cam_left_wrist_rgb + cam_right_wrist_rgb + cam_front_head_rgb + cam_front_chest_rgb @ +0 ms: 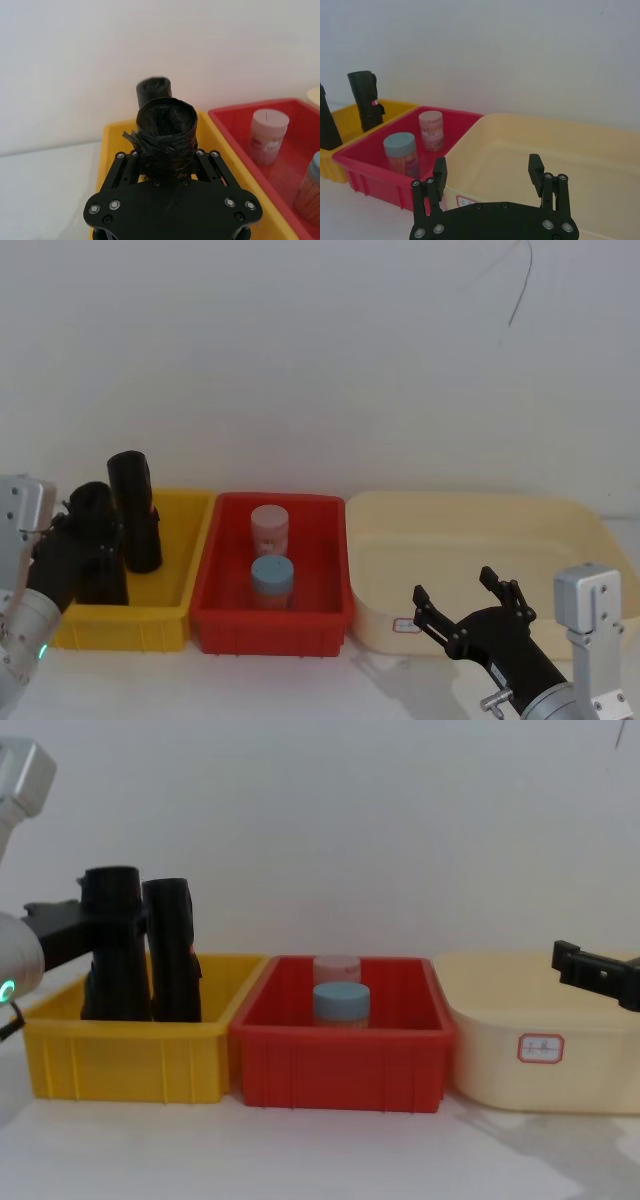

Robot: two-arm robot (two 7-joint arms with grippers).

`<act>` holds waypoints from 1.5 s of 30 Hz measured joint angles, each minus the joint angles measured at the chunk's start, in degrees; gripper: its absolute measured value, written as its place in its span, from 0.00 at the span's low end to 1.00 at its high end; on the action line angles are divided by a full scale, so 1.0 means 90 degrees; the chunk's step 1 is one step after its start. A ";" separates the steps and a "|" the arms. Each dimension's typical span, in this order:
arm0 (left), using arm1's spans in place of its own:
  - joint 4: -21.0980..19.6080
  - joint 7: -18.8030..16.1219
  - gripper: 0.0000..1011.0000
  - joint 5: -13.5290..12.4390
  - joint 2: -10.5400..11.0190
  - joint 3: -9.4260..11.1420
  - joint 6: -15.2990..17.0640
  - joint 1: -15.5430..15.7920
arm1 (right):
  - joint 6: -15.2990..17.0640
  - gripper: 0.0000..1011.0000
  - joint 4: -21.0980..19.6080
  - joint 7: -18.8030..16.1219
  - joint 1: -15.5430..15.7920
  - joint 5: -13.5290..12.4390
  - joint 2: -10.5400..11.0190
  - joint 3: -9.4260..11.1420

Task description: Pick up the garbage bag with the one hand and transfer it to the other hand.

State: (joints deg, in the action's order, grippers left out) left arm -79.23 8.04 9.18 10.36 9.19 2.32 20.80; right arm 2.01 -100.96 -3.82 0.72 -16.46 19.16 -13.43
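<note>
Left hand: clamped on garbage bag, yellow bin. Advised: lift straight up, clear of slimmer roll; right hand spread apart.

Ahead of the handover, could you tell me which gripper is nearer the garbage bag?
Left. The left gripper is shut on the garbage bag in the yellow bin; the right gripper hovers open over the cream bin, past the red bin.
</note>
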 joint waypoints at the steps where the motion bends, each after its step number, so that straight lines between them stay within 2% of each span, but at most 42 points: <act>1: -0.0025 -0.0001 0.41 -0.0001 -0.0004 -0.0007 -0.0009 -0.0001 | 0.0000 0.99 0.0000 0.0000 0.0000 0.0000 0.0000 0.0000; 15: -0.0697 0.0079 0.37 0.0001 -0.0049 -0.0078 -0.0267 0.0039 | 0.0000 0.99 0.0000 0.0000 0.0000 0.0000 0.0000 0.0000; 26: -0.1225 0.0504 0.37 0.0321 -0.0060 0.0006 -0.0306 0.0062 | 0.0000 0.99 0.0000 0.0000 0.0000 0.0000 0.0000 0.0000; 36: -0.1617 0.0967 0.37 0.0719 -0.0042 0.0242 -0.0120 -0.0004 | 0.0000 0.99 0.0000 0.0000 0.0000 0.0000 0.0000 0.0000; 45: -0.1909 0.1415 0.37 0.1117 0.0022 0.0614 0.0157 -0.0107 | 0.0000 0.99 0.0000 0.0000 0.0000 0.0000 0.0000 0.0000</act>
State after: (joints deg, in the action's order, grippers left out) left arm -96.41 20.77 19.24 10.56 14.72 3.73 19.84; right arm 2.01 -100.96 -3.82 0.72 -16.46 19.16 -13.43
